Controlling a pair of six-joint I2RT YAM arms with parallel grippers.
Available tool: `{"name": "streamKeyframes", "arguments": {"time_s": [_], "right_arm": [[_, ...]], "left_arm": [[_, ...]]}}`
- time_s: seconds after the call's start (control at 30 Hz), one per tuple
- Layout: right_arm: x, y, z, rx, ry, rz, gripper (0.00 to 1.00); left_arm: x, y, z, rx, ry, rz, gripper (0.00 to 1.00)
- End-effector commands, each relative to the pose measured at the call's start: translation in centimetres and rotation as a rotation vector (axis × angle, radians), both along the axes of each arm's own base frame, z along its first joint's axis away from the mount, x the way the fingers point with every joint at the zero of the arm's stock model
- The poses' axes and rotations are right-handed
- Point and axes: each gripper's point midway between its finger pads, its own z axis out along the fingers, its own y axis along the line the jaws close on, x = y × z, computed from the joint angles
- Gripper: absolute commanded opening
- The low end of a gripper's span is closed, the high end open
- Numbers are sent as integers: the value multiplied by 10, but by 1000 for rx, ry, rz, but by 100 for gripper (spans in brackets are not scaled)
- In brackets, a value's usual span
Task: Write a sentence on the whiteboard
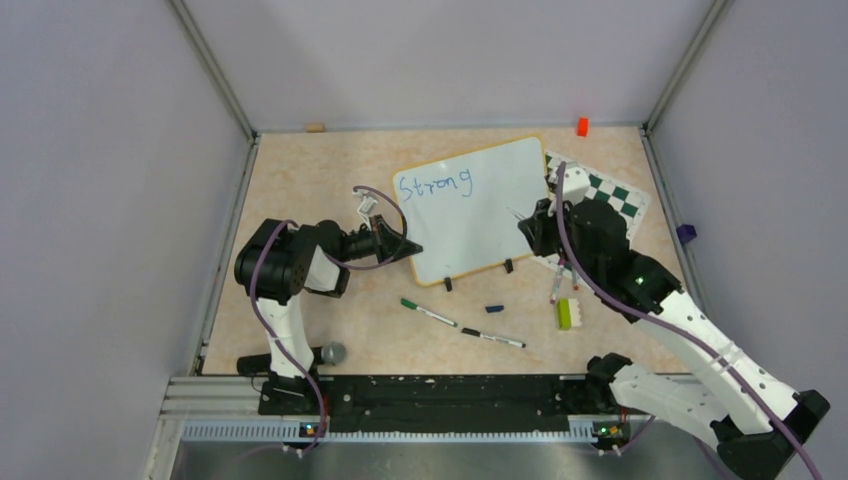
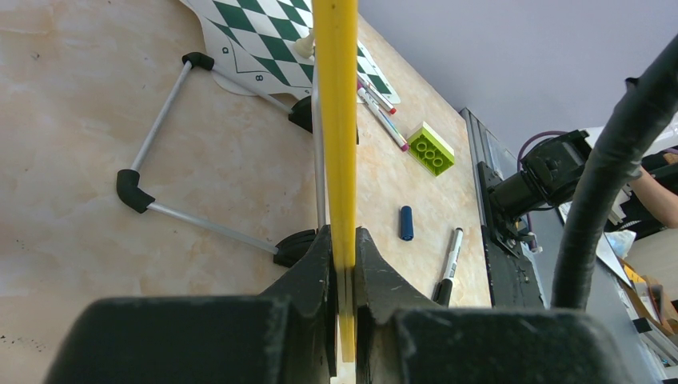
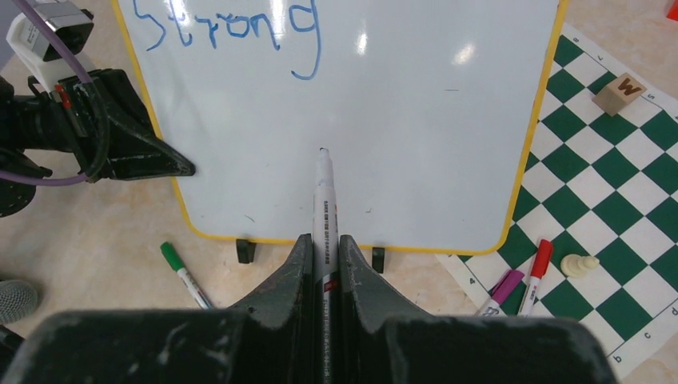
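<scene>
The whiteboard [image 1: 490, 215] with its yellow rim stands tilted on two black clip feet at mid-table. One blue word, "Strong" [image 1: 434, 184], is on its upper left; it also shows in the right wrist view [image 3: 232, 28]. My left gripper [image 1: 408, 246] is shut on the whiteboard's left edge, seen edge-on as a yellow strip [image 2: 336, 120]. My right gripper [image 1: 528, 228] is shut on a white marker [image 3: 325, 210] whose uncapped tip is at the board's blank middle [image 3: 416, 128]; I cannot tell whether it touches.
A green-and-white chessboard [image 1: 610, 200] lies under the board's right side, with a wooden letter block [image 3: 620, 92], a pawn [image 3: 577, 265], and purple and red markers [image 3: 534, 276]. A green-capped marker [image 1: 428, 312], black marker [image 1: 492, 338], blue cap [image 1: 494, 308] and green brick [image 1: 565, 313] lie in front.
</scene>
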Motion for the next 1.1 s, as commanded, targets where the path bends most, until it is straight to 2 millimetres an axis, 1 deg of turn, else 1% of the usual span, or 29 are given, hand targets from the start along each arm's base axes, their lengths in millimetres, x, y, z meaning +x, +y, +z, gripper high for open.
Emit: {"name": "streamKeyframes", "arguments": {"time_s": [0.0, 0.2, 0.5, 0.87, 1.0, 1.07], "right_arm": [[-2, 3, 6, 66, -19, 6, 0], [-4, 7, 2, 74, -3, 25, 0], [-6, 10, 4, 83, 0, 42, 0], [-10, 11, -8, 87, 22, 50, 0], [-11, 10, -8, 88, 22, 51, 0], [-11, 11, -5, 91, 20, 54, 0]], "left_arm": [[-15, -5, 8, 6, -158, -92, 0], [-15, -6, 8, 5, -159, -91, 0], [-16, -5, 9, 7, -168, -92, 0], [-16, -5, 9, 7, -168, -92, 0], [-15, -6, 9, 6, -164, -94, 0], [-15, -6, 8, 6, -162, -93, 0]]}}
